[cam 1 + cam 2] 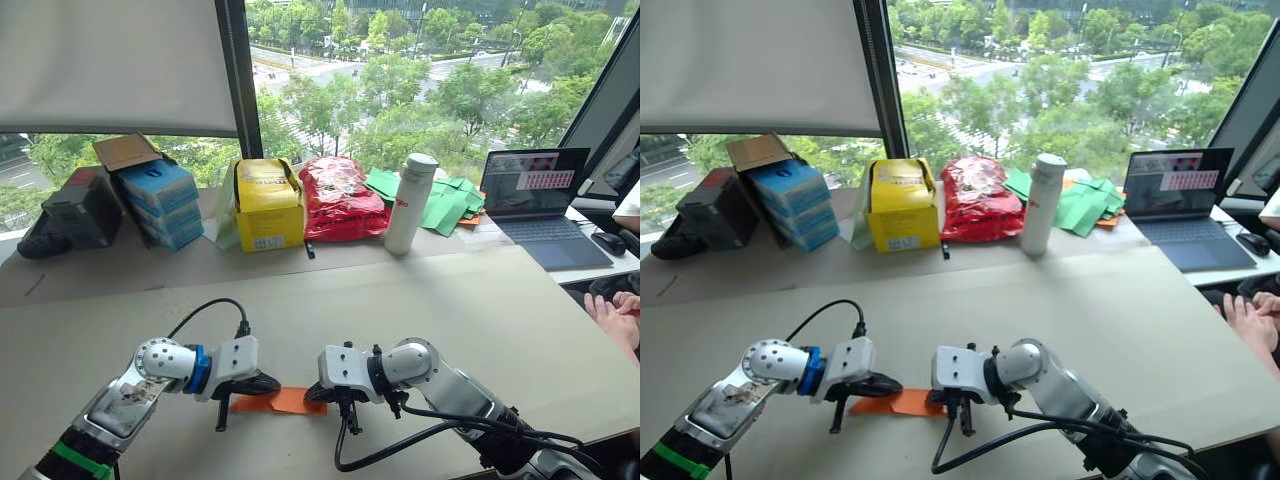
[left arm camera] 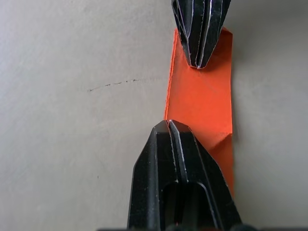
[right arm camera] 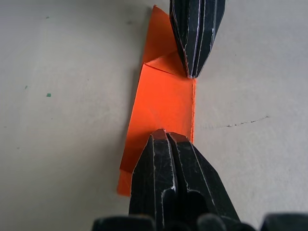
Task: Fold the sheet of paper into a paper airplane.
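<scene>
Left wrist view: both claws, fingers together, press down on the paper airplane lying flat on the desk, left claw at one end, right claw opposite. Best to press firmly along the crease without letting the layers slide.

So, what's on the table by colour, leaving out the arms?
Orange: 1, folded paper
Green: 1 pile of papers
Red: 1 bag
Yellow: 1 box
Blue: 1 stack of boxes
White: 1 bottle
Dark: 1 laptop, 1 box, 1 black object at the far left
Total: at least 9
</scene>
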Motion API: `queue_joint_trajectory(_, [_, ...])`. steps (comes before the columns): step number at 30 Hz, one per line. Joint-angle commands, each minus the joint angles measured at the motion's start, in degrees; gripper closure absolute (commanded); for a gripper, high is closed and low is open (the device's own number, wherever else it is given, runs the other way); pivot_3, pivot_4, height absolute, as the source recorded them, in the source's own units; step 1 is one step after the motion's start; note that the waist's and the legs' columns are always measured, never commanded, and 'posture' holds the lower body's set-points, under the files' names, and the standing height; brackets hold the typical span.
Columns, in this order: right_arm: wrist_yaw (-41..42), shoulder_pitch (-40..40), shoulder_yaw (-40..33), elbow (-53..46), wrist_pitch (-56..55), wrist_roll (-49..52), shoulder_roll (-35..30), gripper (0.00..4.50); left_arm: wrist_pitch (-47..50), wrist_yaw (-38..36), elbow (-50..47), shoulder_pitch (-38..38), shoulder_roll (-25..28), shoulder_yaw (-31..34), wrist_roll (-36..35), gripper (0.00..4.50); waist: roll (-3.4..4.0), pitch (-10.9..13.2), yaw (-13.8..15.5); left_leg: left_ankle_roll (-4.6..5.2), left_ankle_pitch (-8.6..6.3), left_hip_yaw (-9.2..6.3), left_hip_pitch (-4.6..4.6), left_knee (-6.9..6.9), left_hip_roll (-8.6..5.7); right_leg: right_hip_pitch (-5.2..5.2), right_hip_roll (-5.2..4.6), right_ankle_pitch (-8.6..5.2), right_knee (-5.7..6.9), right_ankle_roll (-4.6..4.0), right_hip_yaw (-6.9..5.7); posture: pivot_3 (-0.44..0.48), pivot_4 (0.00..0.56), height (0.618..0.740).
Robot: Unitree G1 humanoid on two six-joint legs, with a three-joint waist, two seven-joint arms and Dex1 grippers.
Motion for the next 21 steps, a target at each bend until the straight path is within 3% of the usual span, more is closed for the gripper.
queue_joint_trajectory(1, [-0.1, 0.8, 1.4, 3.0, 2.4, -3.1, -1.1, 4.48, 1.4, -0.3, 0.1, 3.1, 3.1, 1.5, 0.9, 4.50, 0.00, 0.0, 0.0, 0.00, 0.00, -0.01, 0.00, 0.00, 0.00, 0.00, 0.00, 0.00, -0.01, 0.00, 0.00, 0.000, 0.150, 0.740])
queue_joint_trajectory(12, [-0.6, 0.4, -0.6, 1.8, 2.2, -1.8, -0.4, 4.48, 1.2, 1.6, 0.1, 3.7, 2.0, 5.1, -1.1, 4.50, 0.00, 0.0, 0.0, -0.01, 0.01, -0.01, 0.03, 0.02, 0.00, 0.03, 0.01, 0.00, 0.02, 0.00, -0.03, 0.000, 0.150, 0.740])
queue_joint_trajectory(16, [-2.0, 1.0, -6.6, -3.1, 5.2, 3.2, 0.8, 4.48, 5.5, 3.0, -2.1, 4.4, 1.2, 10.4, -6.3, 4.50, -0.05, 0.1, 0.1, -0.02, 0.02, -0.01, -0.07, 0.04, 0.00, -0.07, 0.00, 0.01, 0.06, 0.00, -0.01, 0.000, 0.150, 0.740])
queue_joint_trajectory(21, [-3.5, 2.1, -19.3, -16.0, 15.9, 14.5, 0.2, 4.48, 15.0, 3.3, -9.2, 10.5, 1.3, 22.6, -19.6, 4.50, -0.12, 0.1, 0.0, -0.41, 0.24, -0.02, -0.82, 0.11, -0.02, -0.75, -0.02, 0.02, 0.11, -0.01, 0.00, 0.000, 0.150, 0.740])
